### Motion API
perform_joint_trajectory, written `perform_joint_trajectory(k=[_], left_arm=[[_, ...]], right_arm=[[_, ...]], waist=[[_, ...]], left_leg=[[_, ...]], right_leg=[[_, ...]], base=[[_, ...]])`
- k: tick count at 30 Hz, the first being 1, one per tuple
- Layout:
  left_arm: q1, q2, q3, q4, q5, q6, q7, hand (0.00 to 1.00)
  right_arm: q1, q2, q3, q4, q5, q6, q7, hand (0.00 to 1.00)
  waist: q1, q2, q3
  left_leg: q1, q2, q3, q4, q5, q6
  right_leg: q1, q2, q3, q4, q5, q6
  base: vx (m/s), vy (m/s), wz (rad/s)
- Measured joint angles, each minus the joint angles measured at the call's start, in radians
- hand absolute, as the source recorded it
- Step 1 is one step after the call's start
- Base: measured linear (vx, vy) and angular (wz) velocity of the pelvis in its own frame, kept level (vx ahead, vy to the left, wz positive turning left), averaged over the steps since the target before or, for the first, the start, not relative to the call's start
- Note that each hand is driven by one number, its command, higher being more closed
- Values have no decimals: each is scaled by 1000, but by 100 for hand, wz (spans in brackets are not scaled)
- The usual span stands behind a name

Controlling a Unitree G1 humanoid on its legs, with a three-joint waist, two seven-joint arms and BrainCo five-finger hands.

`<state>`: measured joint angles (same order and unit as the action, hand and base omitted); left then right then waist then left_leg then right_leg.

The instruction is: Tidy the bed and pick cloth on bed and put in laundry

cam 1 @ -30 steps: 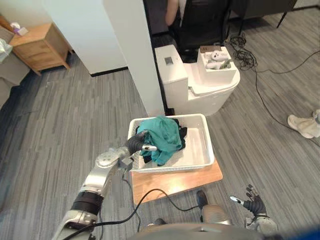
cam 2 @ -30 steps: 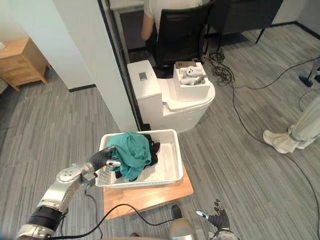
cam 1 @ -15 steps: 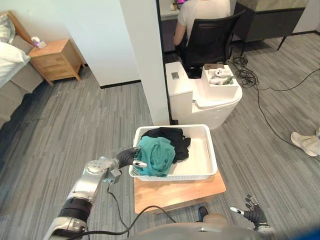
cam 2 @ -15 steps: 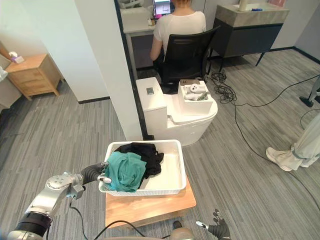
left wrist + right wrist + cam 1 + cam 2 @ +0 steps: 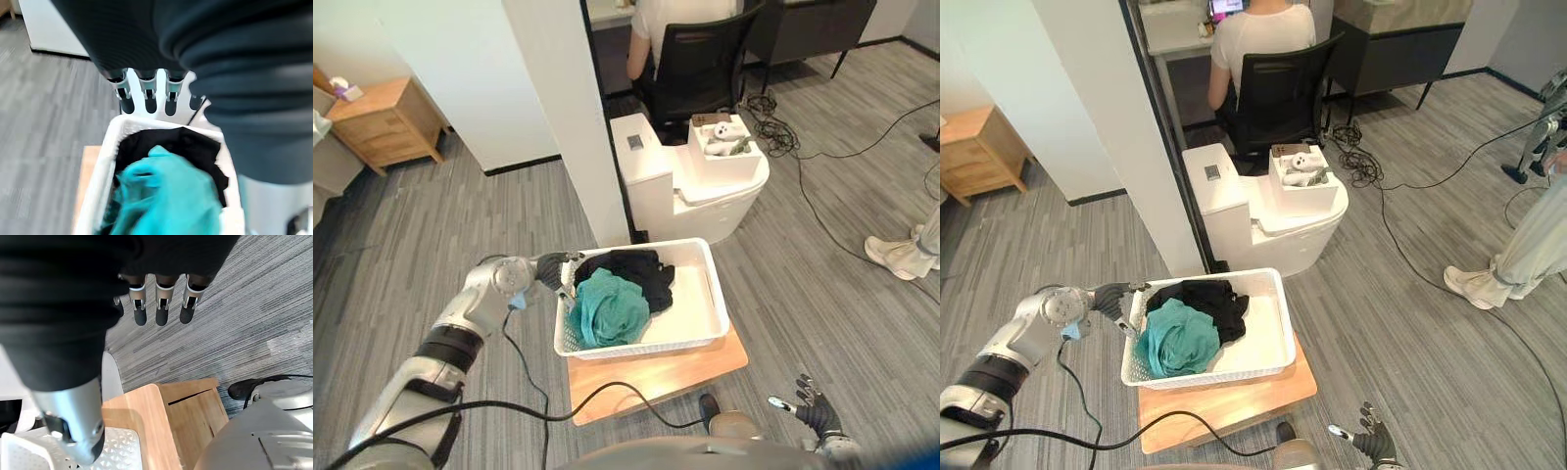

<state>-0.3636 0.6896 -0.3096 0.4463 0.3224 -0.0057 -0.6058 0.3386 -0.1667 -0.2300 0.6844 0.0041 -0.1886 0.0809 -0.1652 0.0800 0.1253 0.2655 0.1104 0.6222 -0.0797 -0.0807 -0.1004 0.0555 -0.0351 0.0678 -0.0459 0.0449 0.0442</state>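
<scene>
left hand (image 5: 553, 268): teal cloth (image 5: 607, 308) let go, fingers straight, drawn back beside basket (image 5: 641, 350) left rim | cloth: now lying in basket against black cloth (image 5: 631, 269) | right hand (image 5: 810, 409): idle, fingers spread | task: laundry drop looks done

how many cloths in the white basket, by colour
Crumpled teal cloth: 1
Crumpled black cloth: 1
Total in the white plastic laundry basket: 2
</scene>
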Motion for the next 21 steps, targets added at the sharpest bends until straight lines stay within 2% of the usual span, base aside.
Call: perform_joint_trajectory(k=[3, 6, 10, 12, 13, 15, 16, 19, 21], left_arm=[[3, 0, -1, -5, -111, -6, -51, 0], [66, 0, 28, -93, -242, -12, -92, 0], [156, -2, 125, -203, -391, -6, -86, 0], [235, -27, 219, -266, -500, 11, -45, 0], [258, -42, 244, -275, -518, 16, -35, 0], [351, -125, 317, -278, -574, 25, 26, 0], [376, -146, 324, -277, -580, 26, 42, 0], [518, -278, 337, -264, -611, 41, 95, 0], [606, -387, 337, -189, -633, 52, 133, 0]], right_arm=[[27, 2, -17, -11, -14, -3, 1, 0], [52, 1, -43, -18, -29, -4, 3, 0], [53, 7, -46, -20, -29, -4, 3, 0], [57, 16, -60, -18, -29, -4, 2, 0], [59, 20, -64, -18, -29, -4, 1, 0], [61, 36, -69, 10, -28, -2, -1, 0], [60, 40, -69, 16, -28, 0, -2, 0], [50, 57, -61, 55, -26, 8, -5, 0], [48, 83, -56, 83, -20, 10, -6, 0]], waist=[[14, 2, -1], [23, 13, -15], [24, 11, -17], [29, 6, -22], [33, 4, -26], [58, -12, -41], [64, -14, -46], [80, -32, -56], [106, -46, -65]], left_leg=[[8, 7, 0, 18, -17, -1], [23, 8, -3, 16, -21, -1], [33, 8, -18, 14, -19, 2], [35, 8, -39, 12, -16, 5], [34, 9, -45, 12, -15, 6], [31, 12, -71, 9, -12, 7], [30, 12, -81, 8, -11, 6], [25, 9, -113, -10, -1, 9], [14, 10, -129, -10, -1, 9]], right_leg=[[12, 0, -1, 14, -11, 1], [28, 0, -4, 14, -16, 2], [44, -2, -20, 12, -16, 2], [55, -4, -45, 12, -23, 2], [56, -5, -52, 12, -24, 1], [61, -5, -74, 18, -38, 1], [61, -6, -81, 20, -43, 1], [61, -10, -114, 26, -57, 2], [60, -12, -131, 26, -65, 3]], base=[[-44, -16, 5], [-23, -10, 3], [-21, -17, 10], [-31, -28, 25], [-21, -37, 23], [-10, -46, 27], [-3, -44, 31], [-3, -30, 35], [6, -22, 27]])
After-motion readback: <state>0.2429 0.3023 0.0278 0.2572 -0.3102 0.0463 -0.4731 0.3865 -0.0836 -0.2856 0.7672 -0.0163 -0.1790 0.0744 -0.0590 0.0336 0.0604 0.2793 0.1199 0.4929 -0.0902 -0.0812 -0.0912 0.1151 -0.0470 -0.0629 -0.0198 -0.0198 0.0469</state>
